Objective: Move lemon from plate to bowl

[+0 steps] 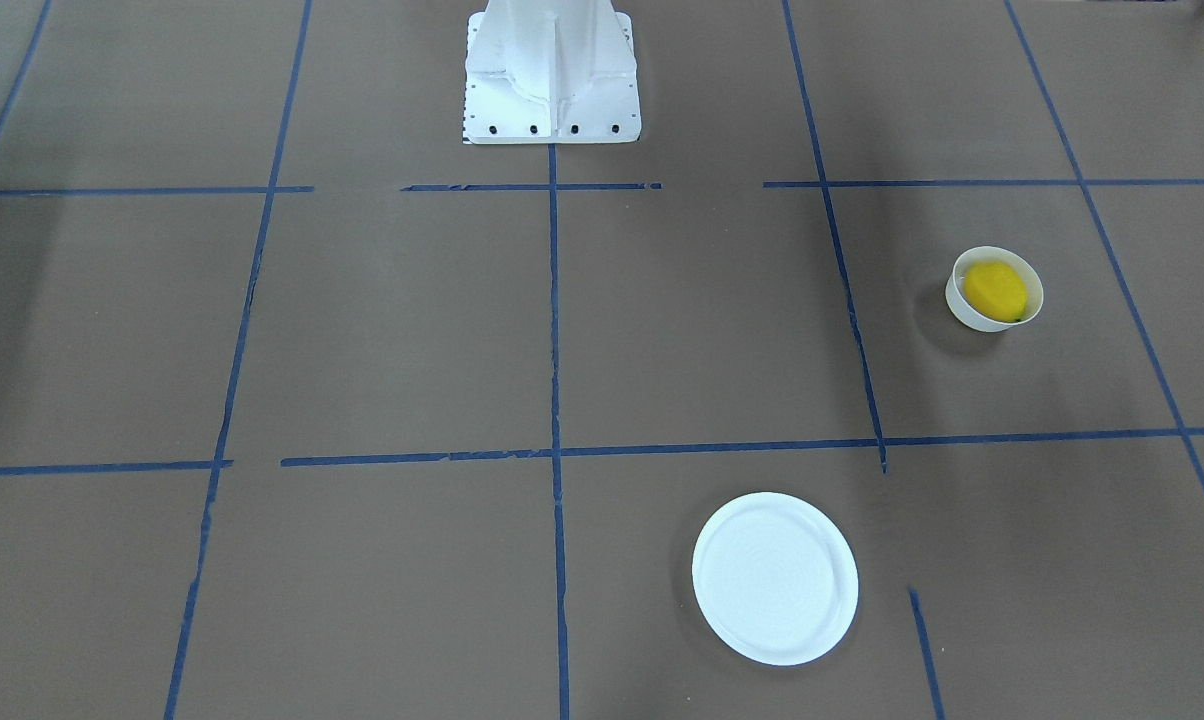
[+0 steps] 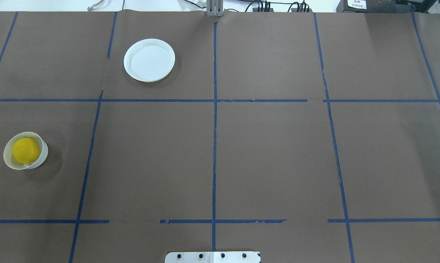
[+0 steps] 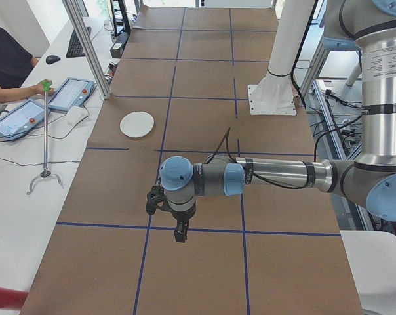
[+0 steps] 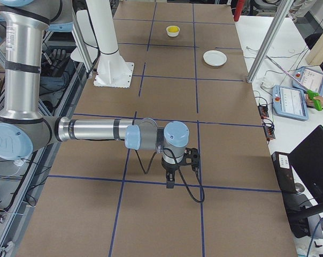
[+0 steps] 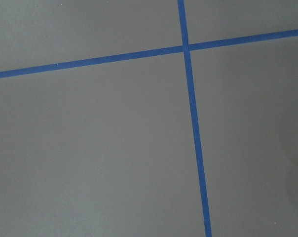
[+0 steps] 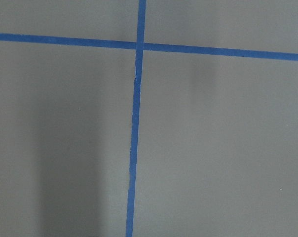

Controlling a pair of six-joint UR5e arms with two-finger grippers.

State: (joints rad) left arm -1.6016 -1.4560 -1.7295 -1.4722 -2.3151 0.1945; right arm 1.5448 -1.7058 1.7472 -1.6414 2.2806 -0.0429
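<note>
The yellow lemon (image 1: pixel 996 290) lies inside the small deep white bowl (image 1: pixel 962 308); both also show in the overhead view, lemon (image 2: pixel 25 150) in bowl (image 2: pixel 43 153), at the left. The flat white plate (image 1: pixel 774 578) is bare and stands apart, at the far side in the overhead view (image 2: pixel 149 60). My left gripper (image 3: pixel 178 233) shows only in the exterior left view and my right gripper (image 4: pixel 170 182) only in the exterior right view. Both hang above the brown table, far from the dishes. I cannot tell whether either is open or shut. Both wrist views show only paper and blue tape.
The white robot pedestal (image 1: pixel 552 75) stands at the table's robot side. Blue tape lines cross the brown paper. Aluminium posts (image 4: pixel 268 40) and operators' tablets (image 4: pixel 291 101) stand beyond the far edge. A person's hand holds a grabber stick (image 3: pixel 46 131).
</note>
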